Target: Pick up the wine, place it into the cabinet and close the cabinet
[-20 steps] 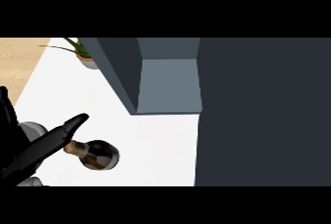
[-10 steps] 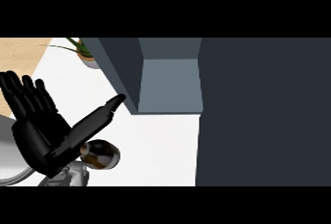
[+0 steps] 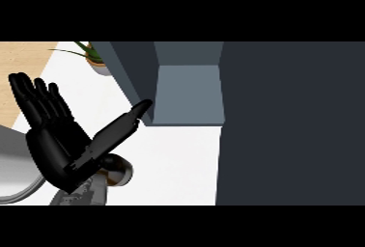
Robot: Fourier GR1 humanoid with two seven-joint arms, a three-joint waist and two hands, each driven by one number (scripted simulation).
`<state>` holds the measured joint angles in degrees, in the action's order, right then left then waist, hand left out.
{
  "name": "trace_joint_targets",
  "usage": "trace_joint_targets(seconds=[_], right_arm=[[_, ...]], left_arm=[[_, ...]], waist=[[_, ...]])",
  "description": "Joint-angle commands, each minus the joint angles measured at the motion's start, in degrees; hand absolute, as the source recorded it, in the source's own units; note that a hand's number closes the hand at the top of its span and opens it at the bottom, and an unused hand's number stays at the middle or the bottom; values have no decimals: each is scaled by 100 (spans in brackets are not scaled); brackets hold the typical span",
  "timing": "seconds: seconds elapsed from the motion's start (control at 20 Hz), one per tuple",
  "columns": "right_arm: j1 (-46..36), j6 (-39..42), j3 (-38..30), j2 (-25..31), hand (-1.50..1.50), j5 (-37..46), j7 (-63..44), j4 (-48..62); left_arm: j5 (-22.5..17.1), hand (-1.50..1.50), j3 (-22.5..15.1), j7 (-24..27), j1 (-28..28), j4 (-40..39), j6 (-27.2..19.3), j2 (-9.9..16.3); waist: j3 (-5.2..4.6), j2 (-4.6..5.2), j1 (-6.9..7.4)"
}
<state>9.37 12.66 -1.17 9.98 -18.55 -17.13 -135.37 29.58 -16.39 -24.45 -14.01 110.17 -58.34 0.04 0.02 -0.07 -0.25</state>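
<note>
The wine bottle [image 3: 118, 171], dark with a brown-grey top, stands upright on the white counter [image 3: 178, 164] at the lower left, seen from above. My left hand [image 3: 57, 144] hovers over it, open, with straight fingers pointing up the view. Its thumb stretches right toward the cabinet's front edge. The hand's heel hides the bottle's left part. The grey cabinet [image 3: 189, 94] stands open at the top middle, with nothing visible in its inside. A dark panel [image 3: 292, 120], probably the cabinet's door, fills the right side. My right hand does not show.
A potted plant [image 3: 92, 57] stands at the counter's far left corner beside the cabinet. A pale grey rounded object [image 3: 14, 169] lies at the lower left edge. A wooden floor [image 3: 25, 55] shows at the top left.
My left hand has risen from the lower left edge, its fingers spreading straight. Its thumb has swung over the bottle toward the cabinet. The bottle has stayed in place.
</note>
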Motion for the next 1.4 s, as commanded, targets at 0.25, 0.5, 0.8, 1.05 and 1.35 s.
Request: trace_joint_targets(seconds=[0.25,0.5,0.8,1.05,1.35], right_arm=[[-62,-75,173,-269,-150,121,-256,-159],[-202,-117,-79,-137,-150,-184,-717,-526],[-385,191,-517,-34,-150,-360,-333,56],[-11,326,-256,-260,-150,-72,-218,-138],[-129,57,84,-445,-150,82,-599,-360]], left_arm=[[997,-150,-202,-1092,375,652,-124,-3],[936,-150,-435,-895,351,107,-739,-3],[1284,-150,-960,-741,1467,561,-931,-3],[812,-150,-721,-441,1786,681,-845,67],[356,-150,-1008,-70,2402,817,-1228,363]], waist=[[2,-11,37],[-1,-3,7],[-1,-2,39],[-3,-1,18],[-8,-2,29]])
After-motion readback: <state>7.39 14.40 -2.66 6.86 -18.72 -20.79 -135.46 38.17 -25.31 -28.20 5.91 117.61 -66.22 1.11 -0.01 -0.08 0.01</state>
